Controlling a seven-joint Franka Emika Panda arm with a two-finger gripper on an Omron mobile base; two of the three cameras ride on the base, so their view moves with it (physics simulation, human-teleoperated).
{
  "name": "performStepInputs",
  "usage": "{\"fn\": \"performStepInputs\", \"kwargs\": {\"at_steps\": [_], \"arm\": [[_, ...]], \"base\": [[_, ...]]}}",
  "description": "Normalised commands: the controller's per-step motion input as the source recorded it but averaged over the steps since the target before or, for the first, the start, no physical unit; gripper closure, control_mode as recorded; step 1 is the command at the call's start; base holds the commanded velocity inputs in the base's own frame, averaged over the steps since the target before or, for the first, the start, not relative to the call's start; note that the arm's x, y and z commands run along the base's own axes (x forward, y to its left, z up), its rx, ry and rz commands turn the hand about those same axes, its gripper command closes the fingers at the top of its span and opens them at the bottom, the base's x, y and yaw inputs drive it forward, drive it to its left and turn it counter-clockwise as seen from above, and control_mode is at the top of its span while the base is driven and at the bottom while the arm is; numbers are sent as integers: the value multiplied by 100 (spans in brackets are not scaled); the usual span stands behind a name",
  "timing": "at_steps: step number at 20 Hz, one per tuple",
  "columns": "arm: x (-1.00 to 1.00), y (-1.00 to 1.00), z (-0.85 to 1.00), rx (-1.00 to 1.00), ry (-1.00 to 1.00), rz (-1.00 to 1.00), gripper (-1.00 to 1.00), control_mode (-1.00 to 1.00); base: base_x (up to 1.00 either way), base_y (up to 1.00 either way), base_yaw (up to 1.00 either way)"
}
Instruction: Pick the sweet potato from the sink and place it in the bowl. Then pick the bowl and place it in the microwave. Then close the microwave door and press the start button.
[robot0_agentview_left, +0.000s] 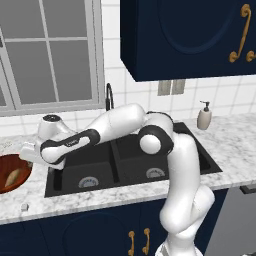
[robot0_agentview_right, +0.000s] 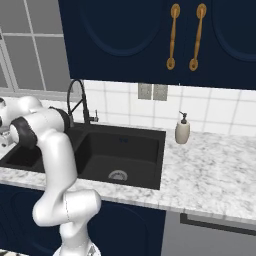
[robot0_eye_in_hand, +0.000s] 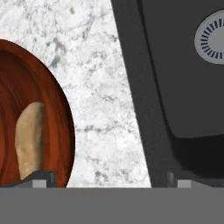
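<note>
Reddish-brown wood frames the story: the bowl (robot0_agentview_left: 10, 175) sits on the marble counter (robot0_agentview_left: 100, 197) at roughly nine o'clock from the sink (robot0_agentview_left: 120, 170), and the sweet potato (robot0_agentview_left: 15, 176) lies inside it, a pale tan wedge resting against the glossy inner wall. In the hand view the same tuber shows at about eight o'clock, lengthwise in the bowl, with bare counter between the bowl's rim and the sink's black edge.

White and outstretched, the robot's arm reaches left across the sink so that the gripper (robot0_eye_in_hand: 109, 181) hangs over that strip of counter. Its fingers stand wide apart and hold nothing; one dark tip (robot0_eye_in_hand: 41, 179) shows over the bowl's near edge, the other over the sink's rim. That spread suggests the potato has been dropped in and the hand is free for the bowl itself.

Both black basins appear empty apart from their round silver drains (robot0_agentview_left: 89, 182). A dark curved faucet (robot0_agentview_right: 77, 100) rises at twelve o'clock behind them, and a cream soap dispenser (robot0_agentview_right: 182, 131) stands on the counter at two o'clock, well clear of the work. Next, by this reading, comes a grip on the bowl's rim.
</note>
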Motion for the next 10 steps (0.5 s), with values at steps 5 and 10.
{"fn": "performStepInputs", "kwargs": {"at_steps": [5,10], "arm": [[31,61,-10,15,-4,-18,-100,-100],[31,24,-20,8,-1,-4,-100,-100]], "base": [[0,0,0],[0,0,0]]}}
